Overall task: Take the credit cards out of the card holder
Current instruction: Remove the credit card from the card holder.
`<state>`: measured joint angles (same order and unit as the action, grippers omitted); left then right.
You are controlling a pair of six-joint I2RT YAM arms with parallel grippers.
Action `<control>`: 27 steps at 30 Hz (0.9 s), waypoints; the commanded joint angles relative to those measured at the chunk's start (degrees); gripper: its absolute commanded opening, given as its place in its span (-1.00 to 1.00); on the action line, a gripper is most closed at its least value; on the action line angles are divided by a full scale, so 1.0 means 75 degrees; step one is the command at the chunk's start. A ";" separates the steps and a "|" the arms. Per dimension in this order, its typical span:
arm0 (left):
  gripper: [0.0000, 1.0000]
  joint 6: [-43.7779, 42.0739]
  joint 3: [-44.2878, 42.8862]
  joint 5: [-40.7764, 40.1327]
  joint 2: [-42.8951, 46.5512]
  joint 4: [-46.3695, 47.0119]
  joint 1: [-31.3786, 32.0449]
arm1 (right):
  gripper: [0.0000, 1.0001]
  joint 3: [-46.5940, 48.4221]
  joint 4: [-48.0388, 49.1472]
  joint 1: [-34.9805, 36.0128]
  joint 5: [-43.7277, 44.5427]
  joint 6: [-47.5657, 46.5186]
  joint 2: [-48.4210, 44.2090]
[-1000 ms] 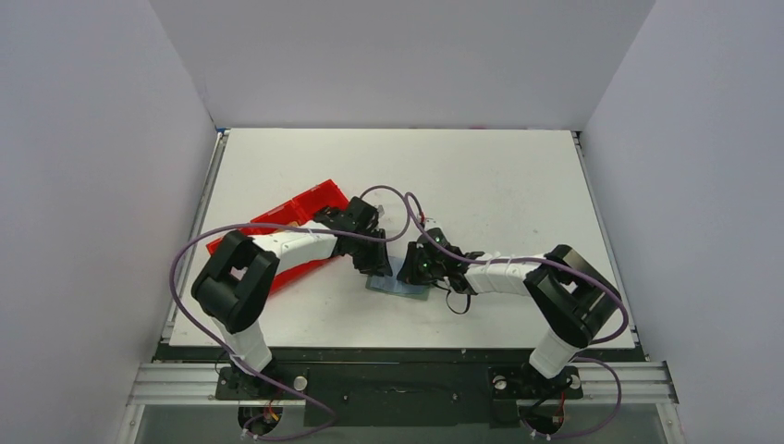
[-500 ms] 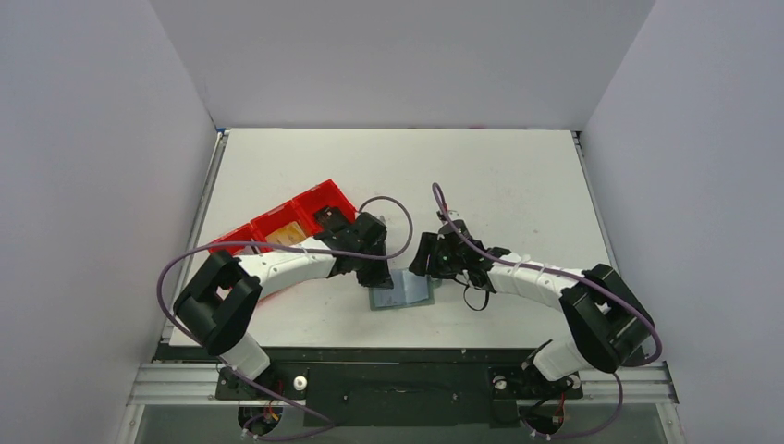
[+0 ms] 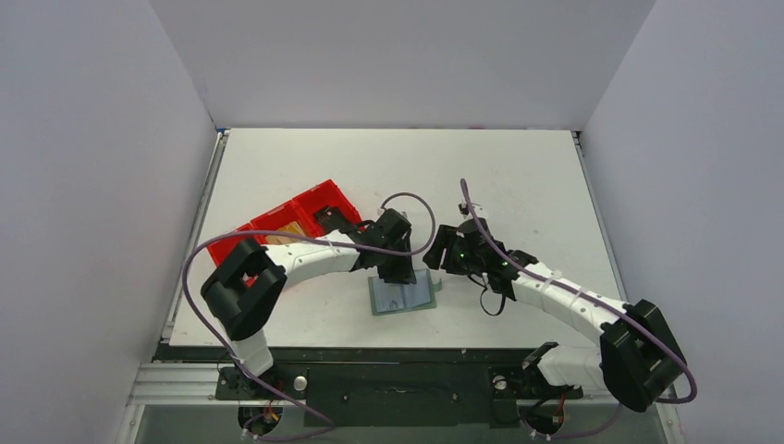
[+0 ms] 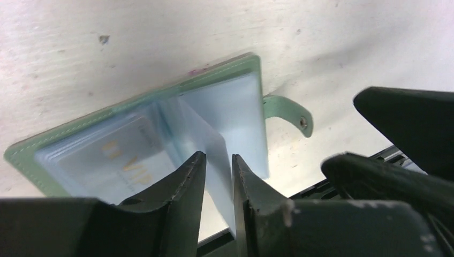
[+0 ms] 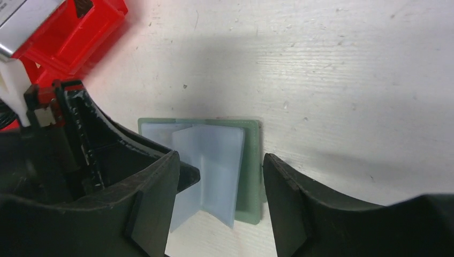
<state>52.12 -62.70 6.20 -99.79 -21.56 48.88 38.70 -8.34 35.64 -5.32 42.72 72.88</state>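
The grey-green card holder [image 3: 407,298] lies open on the table near the front middle, its tab [image 4: 289,110] to one side. Clear pale-blue sleeves fill it. A card with gold "VIP" lettering [image 4: 126,160] sits inside a sleeve. One sleeve leaf [image 5: 206,160] stands up. My left gripper [image 3: 399,274] is down on the holder, its fingers slightly open around that leaf [image 4: 218,158]. My right gripper [image 3: 442,257] hangs open and empty just above the holder's right edge [image 5: 220,156]. A tan-yellow card [image 3: 292,229] lies in the red tray's middle compartment.
The red three-compartment tray [image 3: 319,199] stands at the left, behind my left arm, and shows in the right wrist view [image 5: 80,37]. Purple cables loop over both arms. White walls enclose the table on three sides.
The holder, covered by both grippers a second ago, now lies open. My left gripper has moved right onto it. My right gripper has drawn back to the right and up.
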 commanded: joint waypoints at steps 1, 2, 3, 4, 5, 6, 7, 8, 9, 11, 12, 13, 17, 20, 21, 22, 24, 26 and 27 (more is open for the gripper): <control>-0.46 -0.0209 -0.0670 0.0109 -0.0288 0.0230 0.0138 | 0.10 -0.0135 -0.0518 -0.0082 0.0622 0.0086 -0.0762; -0.43 -0.0221 -0.0708 0.0175 -0.0397 0.0280 0.0144 | 0.11 -0.0142 -0.0670 -0.0085 0.0670 0.0091 -0.0943; -0.38 -0.0225 -0.0760 0.0214 -0.0454 0.0324 0.0158 | 0.11 -0.0143 -0.0734 -0.0096 0.0778 0.0098 -0.1029; -0.35 -0.0236 -0.0770 0.0321 -0.0579 0.0444 0.0160 | 0.11 -0.0158 -0.0850 -0.0098 0.0905 0.0094 -0.1182; -0.29 -0.0237 -0.0817 0.0386 -0.0645 0.0499 0.0161 | 0.12 -0.0162 -0.0906 -0.0099 0.0942 0.0094 -0.1255; -0.26 -0.0236 -0.0834 0.0517 -0.0762 0.0605 0.0168 | 0.12 -0.0165 -0.1007 -0.0099 0.1002 0.0105 -0.1376; -0.21 -0.0235 -0.0879 0.0566 -0.0812 0.0693 0.0181 | 0.12 -0.0167 -0.1061 -0.0099 0.1041 0.0111 -0.1486; -0.19 -0.0229 -0.0900 0.0641 -0.0912 0.0718 0.0189 | 0.12 -0.0167 -0.1154 -0.0093 0.1051 0.0115 -0.1535; -0.18 -0.0218 -0.0946 0.0695 -0.0969 0.0754 0.0198 | 0.12 -0.0167 -0.1193 -0.0091 0.1062 0.0116 -0.1602; -0.16 -0.0209 -0.0992 0.0726 -0.1054 0.0764 0.0197 | 0.13 -0.0162 -0.1278 -0.0098 0.1036 0.0106 -0.1670; -0.15 -0.0210 -0.0992 0.0723 -0.1029 0.0759 0.0197 | 0.13 -0.0159 -0.1329 -0.0082 0.1019 0.0105 -0.1674; -0.14 -0.0216 -0.0986 0.0680 -0.0945 0.0732 0.0191 | 0.13 -0.0142 -0.1345 -0.0055 0.0998 0.0111 -0.1678; -0.10 -0.0355 -0.0882 0.0271 -0.0348 0.0430 0.0058 | 0.14 0.0037 -0.1451 0.0328 0.1257 0.0167 -0.1575; -0.05 -0.0450 -0.0555 0.0019 0.0211 0.0248 -0.0218 | 0.14 0.0333 -0.1502 0.0877 0.1539 0.0218 -0.1366; -0.04 -0.0465 -0.0475 -0.0093 0.0489 0.0167 -0.0292 | 0.14 0.0387 -0.1487 0.1079 0.1638 0.0247 -0.1228; -0.02 -0.0488 -0.0303 -0.0132 0.0634 0.0127 -0.0447 | 0.14 0.0513 -0.1471 0.1187 0.1724 0.0252 -0.1155; -0.01 -0.0556 -0.0042 -0.0233 0.1004 -0.0003 -0.0682 | 0.14 0.0691 -0.1430 0.1453 0.1789 0.0276 -0.0859; -0.01 -0.0604 0.0264 -0.0319 0.1374 -0.0117 -0.0921 | 0.14 0.0874 -0.1348 0.1691 0.1798 0.0280 -0.0413; 0.00 -0.0631 0.0462 -0.0326 0.1604 -0.0145 -0.1087 | 0.14 0.0945 -0.1308 0.1834 0.1805 0.0275 -0.0296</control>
<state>49.12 -63.02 6.46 -93.80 -20.53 44.23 41.87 -20.05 46.59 5.34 44.31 66.92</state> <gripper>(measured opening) 0.494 0.567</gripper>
